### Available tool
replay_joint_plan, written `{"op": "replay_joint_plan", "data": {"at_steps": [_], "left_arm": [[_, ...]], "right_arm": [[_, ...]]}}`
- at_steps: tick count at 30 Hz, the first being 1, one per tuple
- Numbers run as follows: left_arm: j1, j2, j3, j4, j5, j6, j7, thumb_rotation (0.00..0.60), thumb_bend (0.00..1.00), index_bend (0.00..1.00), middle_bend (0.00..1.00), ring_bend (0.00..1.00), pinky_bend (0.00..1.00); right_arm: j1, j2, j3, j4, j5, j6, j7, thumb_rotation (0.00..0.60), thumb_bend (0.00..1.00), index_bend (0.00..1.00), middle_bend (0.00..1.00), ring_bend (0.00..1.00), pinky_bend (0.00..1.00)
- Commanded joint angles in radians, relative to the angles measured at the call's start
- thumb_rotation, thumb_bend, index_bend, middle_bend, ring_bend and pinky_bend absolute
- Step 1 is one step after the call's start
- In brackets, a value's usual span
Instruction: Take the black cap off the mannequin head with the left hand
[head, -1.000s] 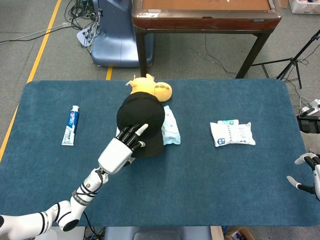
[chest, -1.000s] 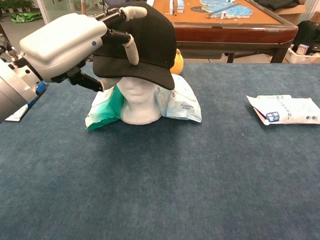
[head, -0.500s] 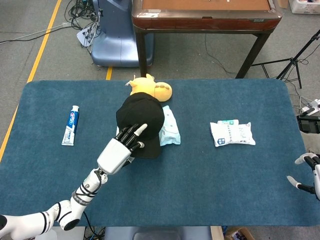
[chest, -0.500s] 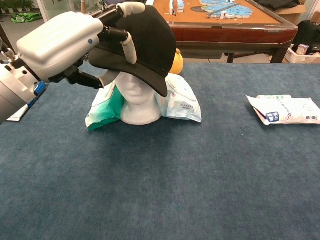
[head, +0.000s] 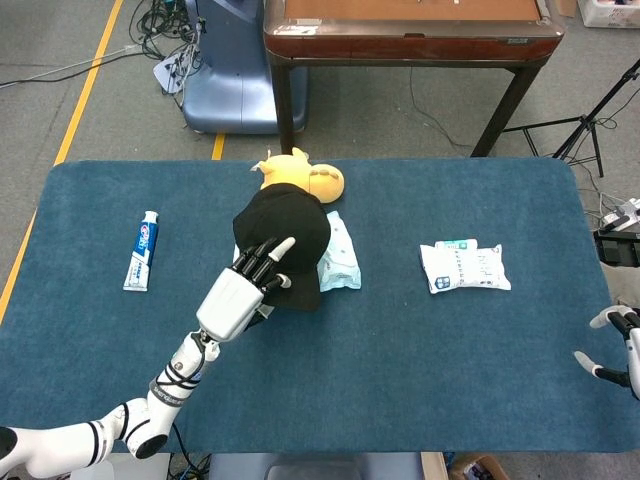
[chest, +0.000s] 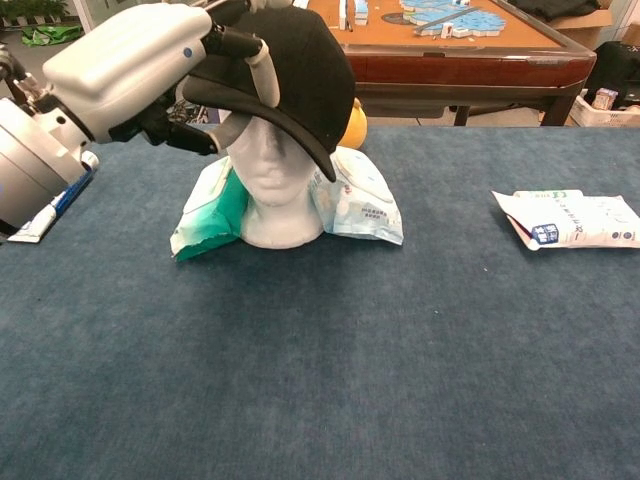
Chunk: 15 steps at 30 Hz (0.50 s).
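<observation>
Gripping the black cap (chest: 300, 70) by its brim, the left hand (head: 237, 298) has its fingers (chest: 262, 72) laid over the top of the peak and its thumb tucked beneath, so the hold looks secure. The cap sits tilted on the mannequin head (chest: 268, 190): its brim side is raised clear of the brow at about 9 o'clock of the head in the chest view, while the crown rests over the top and back. By my reading the task is roughly midway; the grasp is made and the front edge is freed, but the cap is not yet off (the white face shows, the scalp does not). What remains is lifting the crown up and away from the head.

The right hand (head: 618, 345) hangs at the table's (head: 420, 400) 4 o'clock edge in the head view, fingers spread and holding nothing. Behind the head, at 12 o'clock, lies a yellow plush toy (head: 300, 176); packets of wipes (chest: 355, 205) flank the neck. A toothpaste tube (head: 142, 250) lies at 9 o'clock, a white pouch (head: 464, 266) at 3 o'clock.
</observation>
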Motion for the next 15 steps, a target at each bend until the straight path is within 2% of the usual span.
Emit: {"op": "replay_joint_plan", "data": {"at_steps": [1, 8, 15], "left_arm": [[-0.003, 0.008, -0.015, -0.034, -0.029, -0.02, 0.029, 0.6, 0.47, 0.68, 0.05, 0.04, 0.17], [-0.007, 0.027, -0.045, -0.129, -0.102, -0.063, 0.096, 0.6, 0.47, 0.69, 0.04, 0.04, 0.17], [-0.014, 0.035, -0.056, -0.154, -0.107, -0.06, 0.11, 0.6, 0.47, 0.69, 0.05, 0.04, 0.17]], "right_arm": [[0.001, 0.0, 0.0, 0.0, 0.002, -0.002, -0.002, 0.6, 0.07, 0.48, 0.39, 0.31, 0.37], [0.003, -0.001, 0.001, 0.0, 0.006, -0.006, -0.006, 0.6, 0.07, 0.48, 0.39, 0.3, 0.37], [0.006, -0.001, 0.002, 0.002, 0.011, -0.014, -0.008, 0.6, 0.07, 0.48, 0.39, 0.3, 0.37]]}}
